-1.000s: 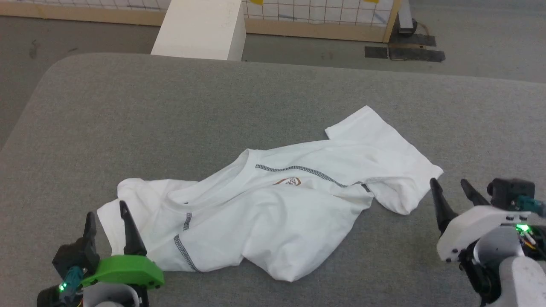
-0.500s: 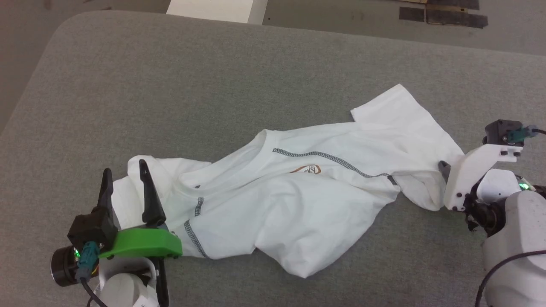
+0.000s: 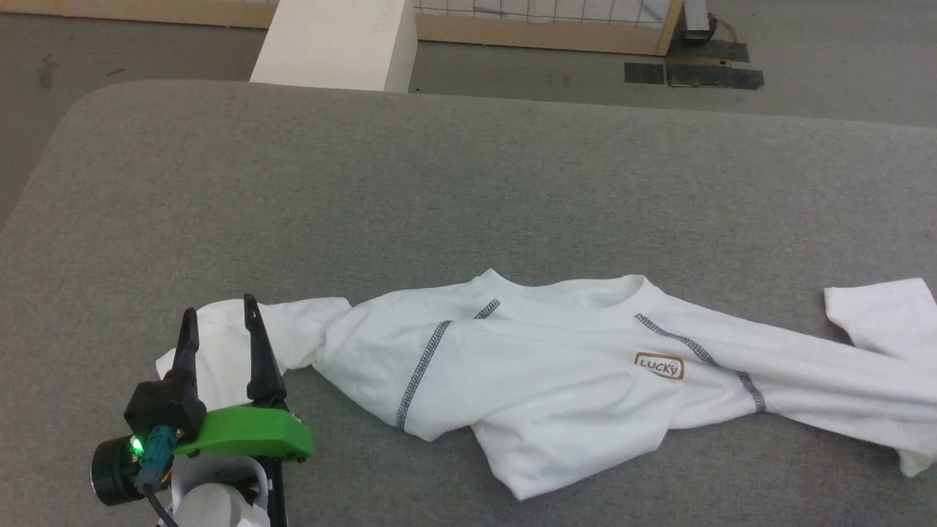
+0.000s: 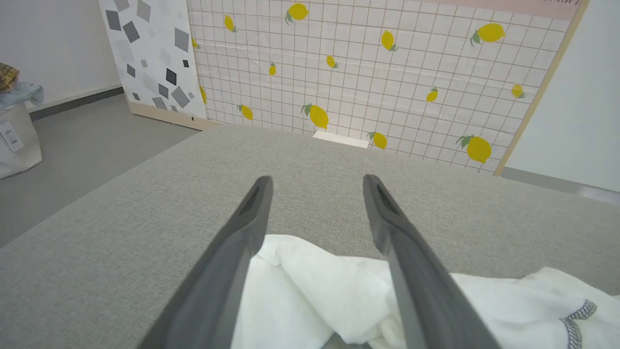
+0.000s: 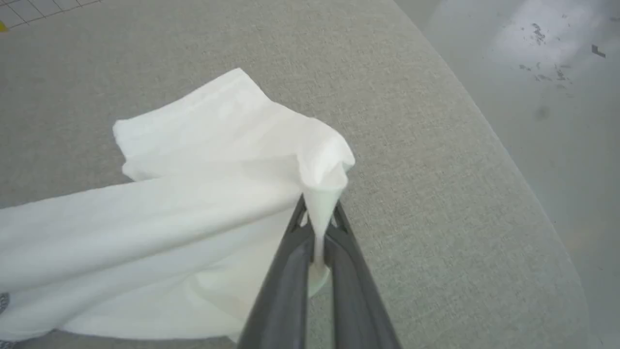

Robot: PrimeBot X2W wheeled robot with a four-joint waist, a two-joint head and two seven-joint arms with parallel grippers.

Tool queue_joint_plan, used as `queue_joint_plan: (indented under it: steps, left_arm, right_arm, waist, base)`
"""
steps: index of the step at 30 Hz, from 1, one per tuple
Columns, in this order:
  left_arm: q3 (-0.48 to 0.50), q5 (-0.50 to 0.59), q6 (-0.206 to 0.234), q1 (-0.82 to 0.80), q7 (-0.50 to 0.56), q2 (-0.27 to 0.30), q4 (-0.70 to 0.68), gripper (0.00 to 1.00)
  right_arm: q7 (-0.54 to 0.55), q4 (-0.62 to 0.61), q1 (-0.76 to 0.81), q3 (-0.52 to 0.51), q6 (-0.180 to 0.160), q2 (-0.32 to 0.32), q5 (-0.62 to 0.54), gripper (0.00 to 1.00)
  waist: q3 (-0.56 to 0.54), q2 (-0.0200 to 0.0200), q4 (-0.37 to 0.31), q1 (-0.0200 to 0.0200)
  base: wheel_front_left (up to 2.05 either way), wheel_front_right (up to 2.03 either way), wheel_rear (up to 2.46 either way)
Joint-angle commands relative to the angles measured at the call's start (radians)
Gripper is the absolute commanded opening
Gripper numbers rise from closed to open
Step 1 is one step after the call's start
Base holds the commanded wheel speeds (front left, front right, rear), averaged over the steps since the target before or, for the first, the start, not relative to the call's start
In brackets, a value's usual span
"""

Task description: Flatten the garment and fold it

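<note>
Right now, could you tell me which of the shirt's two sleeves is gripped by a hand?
The sleeve stretched out on the robot's right: the right hand is shut on its fabric. The other sleeve lies bunched by the open left hand, ungripped.

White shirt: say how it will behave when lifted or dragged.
Probably floppy: the shirt bunches and drapes where the right gripper pinches its sleeve. Likely light, since that thin pinch holds it. It should drag, not roll, wrinkling on the grey surface.

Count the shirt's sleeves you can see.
2: left sleeve lies bunched under the open left gripper; right sleeve stretches rightward, pinched in the shut right gripper.
</note>
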Motion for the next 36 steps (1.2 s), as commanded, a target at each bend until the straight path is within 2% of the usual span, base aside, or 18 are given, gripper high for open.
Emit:
queue_joint_plan:
  steps: [1, 4, 5, 6, 7, 8, 10, 11, 16, 22, 26, 29, 30, 31, 32, 36]
  left_arm:
    - [-0.004, 0.016, -0.009, 0.011, -0.005, -0.004, 0.009, 1.0]
    - [-0.02, 0.02, -0.029, 0.002, -0.004, 0.004, 0.041, 1.0]
    - [-0.025, 0.021, -0.035, -0.004, 0.003, 0.008, 0.05, 1.0]
    - [-0.035, 0.025, -0.041, -0.012, 0.019, 0.014, 0.057, 1.0]
    - [-0.043, 0.029, -0.047, -0.02, 0.036, 0.019, 0.061, 1.0]
    - [-0.056, 0.034, -0.058, -0.032, 0.067, 0.029, 0.069, 1.0]
    - [-0.086, 0.048, -0.085, -0.059, 0.135, 0.054, 0.082, 1.0]
    - [-0.122, 0.066, -0.122, -0.108, 0.268, 0.092, 0.108, 1.0]
    - [-0.154, 0.077, -0.168, -0.194, 0.516, 0.153, 0.159, 1.0]
    - [-0.205, 0.08, -0.217, -0.253, 0.756, 0.206, 0.218, 1.0]
    - [-0.234, 0.09, -0.229, -0.281, 0.888, 0.233, 0.241, 1.0]
    - [-0.251, 0.066, -0.238, -0.284, 0.989, 0.233, 0.265, 1.0]
    - [-0.262, 0.048, -0.244, -0.279, 1.039, 0.233, 0.272, 0.53]
    - [-0.27, 0.029, -0.248, -0.274, 1.078, 0.233, 0.273, 0.31]
    - [-0.28, 0.003, -0.252, -0.267, 1.124, 0.234, 0.269, 0.0]
    - [-0.298, -0.051, -0.258, -0.255, 1.186, 0.257, 0.204, 0.0]
  right_arm:
    - [0.007, 0.006, 0.031, 0.0, -0.001, 0.002, 0.028, 0.0]
    - [0.004, 0.044, 0.069, 0.025, -0.001, 0.002, 0.096, 0.0]
    - [-0.003, 0.057, 0.076, 0.034, -0.001, 0.002, 0.11, 0.05]
    - [-0.012, 0.075, 0.083, 0.047, -0.001, 0.002, 0.128, 0.41]
    - [-0.023, 0.087, 0.086, 0.058, -0.001, 0.002, 0.139, 0.92]
    - [-0.04, 0.1, 0.091, 0.072, -0.001, 0.002, 0.149, 1.0]
    - [-0.076, 0.118, 0.098, 0.104, -0.001, 0.002, 0.167, 1.0]
    - [-0.14, 0.122, 0.11, 0.15, -0.001, 0.002, 0.171, 1.0]
    - [-0.211, 0.119, 0.115, 0.216, -0.001, 0.002, 0.171, 1.0]
    - [-0.237, 0.108, 0.107, 0.283, -0.001, 0.002, 0.192, 1.0]
    - [-0.24, 0.09, 0.1, 0.314, -0.001, 0.002, 0.201, 1.0]
    - [-0.231, 0.071, 0.1, 0.34, -0.001, 0.002, 0.203, 1.0]
    - [-0.225, 0.061, 0.099, 0.349, -0.001, 0.002, 0.204, 1.0]
    - [-0.221, 0.05, 0.098, 0.356, -0.001, 0.002, 0.203, 1.0]
    - [-0.217, 0.032, 0.094, 0.364, -0.001, 0.002, 0.199, 1.0]
    - [-0.207, -0.05, 0.062, 0.417, -0.001, 0.002, 0.155, 1.0]
  waist:
    - [-0.011, 0.0, -0.035, 0.0]
    - [-0.007, 0.0, -0.064, 0.0]
    - [-0.006, 0.0, -0.072, 0.0]
    - [-0.005, 0.0, -0.082, 0.0]
    - [-0.004, 0.0, -0.09, 0.0]
    - [-0.003, 0.0, -0.099, 0.0]
    - [-0.001, 0.0, -0.115, 0.0]
    - [0.004, 0.0, -0.135, 0.0]
    - [0.02, 0.0, -0.176, 0.0]
    - [0.046, 0.0, -0.219, 0.0]
    - [0.063, 0.0, -0.237, 0.0]
    - [0.071, 0.0, -0.246, 0.0]
    - [0.074, 0.0, -0.249, 0.0]
    - [0.075, 0.0, -0.251, 0.0]
    - [0.076, 0.0, -0.252, 0.0]
    - [0.084, 0.0, -0.246, 0.0]
  base:
    - [0.0, 0.0, 0.0]
    - [0.0, 0.0, 0.0]
    - [0.0, 0.0, 0.0]
    - [0.0, 0.0, 0.0]
    - [0.0, 0.0, 0.0]
    - [0.0, 0.0, 0.0]
    - [0.0, 0.0, 0.0]
    - [0.0, 0.0, 0.0]
    - [0.0, 0.0, 0.0]
    - [0.0, 0.0, 0.0]
    - [0.0, 0.0, 0.0]
    - [0.0, 0.0, 0.0]
    - [0.0, 0.0, 0.0]
    - [0.0, 0.0, 0.0]
    - [0.0, 0.0, 0.0]
    - [0.0, 0.0, 0.0]
